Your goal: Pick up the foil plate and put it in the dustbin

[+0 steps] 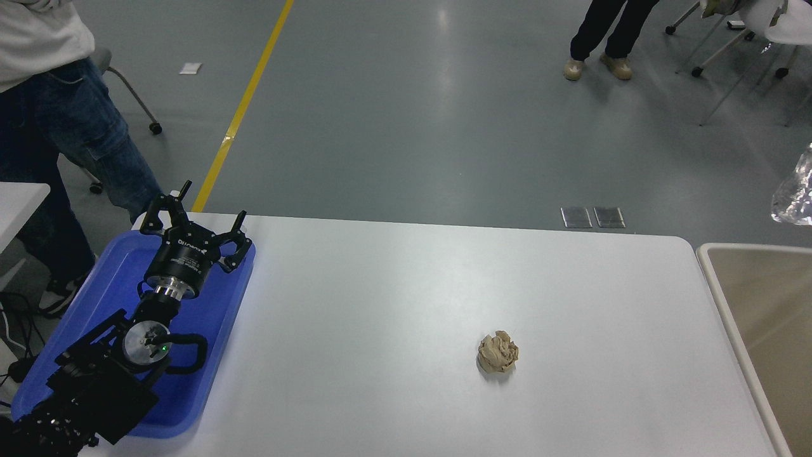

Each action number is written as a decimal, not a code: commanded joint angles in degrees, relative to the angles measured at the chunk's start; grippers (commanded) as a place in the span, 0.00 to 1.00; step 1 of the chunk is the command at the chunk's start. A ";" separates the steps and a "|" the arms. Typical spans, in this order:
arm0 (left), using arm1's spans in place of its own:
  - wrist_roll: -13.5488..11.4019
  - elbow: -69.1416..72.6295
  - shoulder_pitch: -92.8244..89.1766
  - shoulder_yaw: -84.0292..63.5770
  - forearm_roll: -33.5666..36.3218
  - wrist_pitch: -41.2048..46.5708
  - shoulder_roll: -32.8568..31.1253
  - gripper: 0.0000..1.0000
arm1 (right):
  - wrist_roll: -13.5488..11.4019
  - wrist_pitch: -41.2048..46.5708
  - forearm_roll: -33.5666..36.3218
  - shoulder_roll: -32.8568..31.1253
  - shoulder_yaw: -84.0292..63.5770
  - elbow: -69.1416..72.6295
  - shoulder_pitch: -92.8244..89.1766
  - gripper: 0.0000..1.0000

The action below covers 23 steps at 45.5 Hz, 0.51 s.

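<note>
Only a corner of the shiny, wrinkled foil plate (796, 193) shows at the right edge of the head view, in the air above the far end of the dustbin. The dustbin (761, 304) is a beige bin with a cream rim, standing just right of the table. My right gripper is out of view, so what holds the plate is hidden. My left gripper (190, 216) is parked at the lower left over the blue tray, its fingers spread open and empty.
A blue plastic tray (209, 330) lies on the white table's left end under my left arm. A small tan paper wad (498, 352) sits right of centre. A person in jeans (70, 127) stands at the far left. Another person's legs (602, 38) and chairs are far behind.
</note>
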 commanded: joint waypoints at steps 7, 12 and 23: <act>0.00 0.00 0.00 0.06 0.00 0.00 0.00 1.00 | -0.71 -5.87 0.97 4.38 9.43 -0.47 -12.84 0.00; 0.00 0.00 0.00 -0.03 0.00 0.00 0.00 1.00 | -0.71 -6.57 0.97 5.96 10.13 -0.47 -14.60 0.00; 0.00 0.00 0.00 -0.03 0.00 0.00 0.00 1.00 | -0.80 -9.21 0.97 10.62 10.13 -0.47 -15.22 0.00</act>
